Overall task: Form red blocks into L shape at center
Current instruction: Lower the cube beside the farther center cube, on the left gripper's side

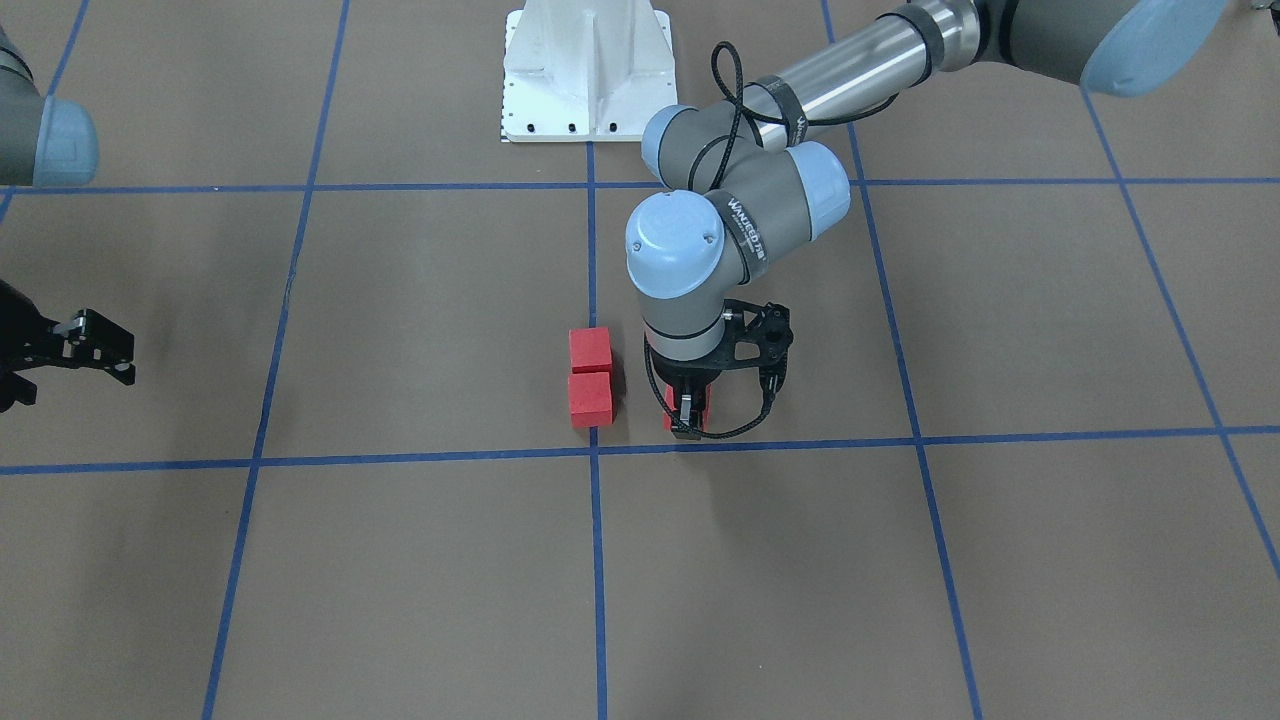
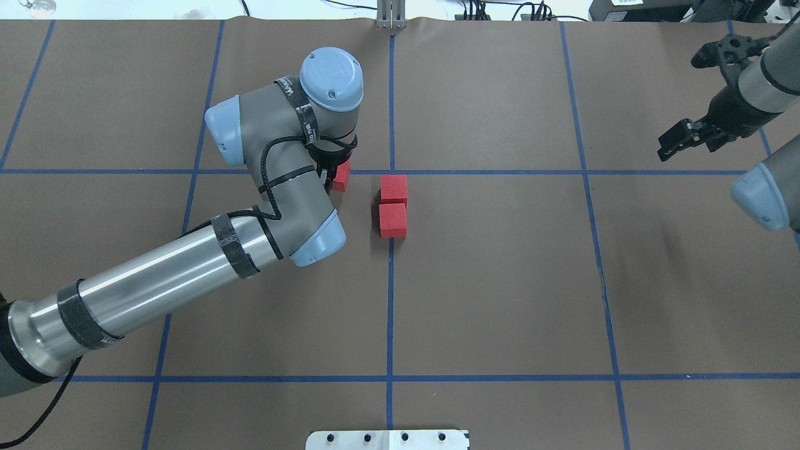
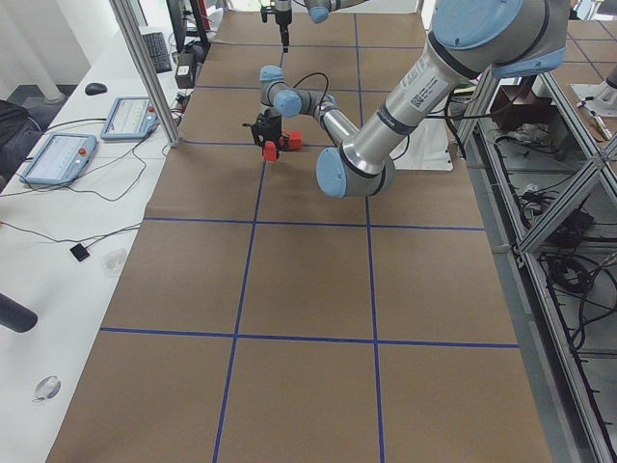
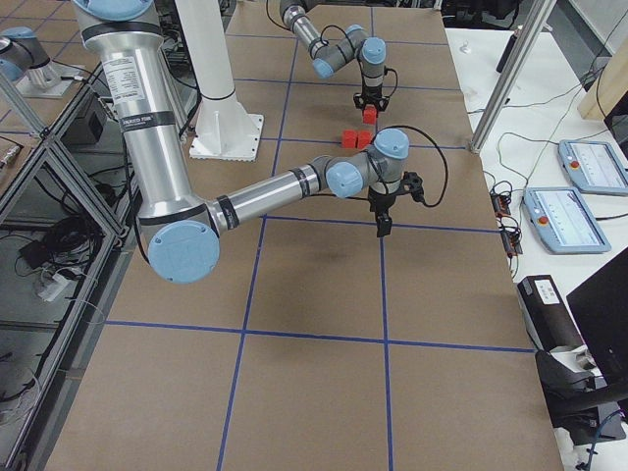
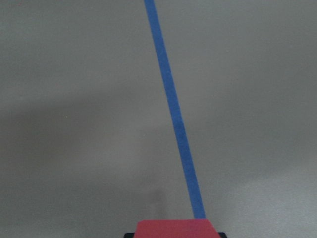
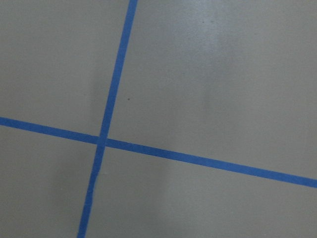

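left gripper (image 1: 688,412) clamped on third red block (image 2: 341,177), left of center (image 2: 392,172) | right gripper (image 2: 681,139) far right, well apart, finger gap unclear | two red blocks (image 2: 393,206) touching in a row just near center
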`<state>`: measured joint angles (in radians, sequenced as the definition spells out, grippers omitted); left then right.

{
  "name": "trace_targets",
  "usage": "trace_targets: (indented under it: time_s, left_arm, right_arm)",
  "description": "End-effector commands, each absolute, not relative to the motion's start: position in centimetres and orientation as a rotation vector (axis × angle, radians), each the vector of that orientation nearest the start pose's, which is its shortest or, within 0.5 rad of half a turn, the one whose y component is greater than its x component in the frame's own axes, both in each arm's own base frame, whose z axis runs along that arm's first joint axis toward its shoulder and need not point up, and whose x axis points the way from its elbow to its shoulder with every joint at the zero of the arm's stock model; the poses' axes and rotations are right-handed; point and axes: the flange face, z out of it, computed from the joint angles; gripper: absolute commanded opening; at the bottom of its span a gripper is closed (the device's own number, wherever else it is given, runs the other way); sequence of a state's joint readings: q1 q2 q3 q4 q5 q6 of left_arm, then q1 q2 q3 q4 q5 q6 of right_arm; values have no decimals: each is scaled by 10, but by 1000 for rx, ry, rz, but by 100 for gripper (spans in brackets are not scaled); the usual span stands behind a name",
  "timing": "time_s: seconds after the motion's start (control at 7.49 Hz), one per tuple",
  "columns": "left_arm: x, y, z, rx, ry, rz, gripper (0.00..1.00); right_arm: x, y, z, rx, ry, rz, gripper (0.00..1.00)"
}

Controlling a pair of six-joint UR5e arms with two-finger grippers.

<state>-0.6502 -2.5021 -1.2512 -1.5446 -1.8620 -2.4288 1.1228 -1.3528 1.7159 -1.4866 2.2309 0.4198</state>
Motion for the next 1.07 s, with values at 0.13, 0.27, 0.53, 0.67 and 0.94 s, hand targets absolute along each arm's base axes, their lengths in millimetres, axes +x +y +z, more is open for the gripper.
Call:
trace_targets:
  time_s: [0.13,0.27,0.53,0.67,0.94]
  left_arm:
    - [583,-560,210,-440,578,-1372,0]
    - [588,-560,212,-451,566,-1401,0]
    - [594,-565,205,-472,570,-1451,0]
    - [595,-564,202,-476,571,-1456,0]
    - [601,-568,199,-474,562,-1460,0]
  right_arm:
    - [-181,-554,465,128,-773,-180,99]
    - [-181,-554,465,129,-771,-180,99]
    - [-181,-554,466,127,-771,-179,99]
    - [-181,-555,465,129,-771,-178,99]
    - [-181,-554,465,129,-771,-181,99]
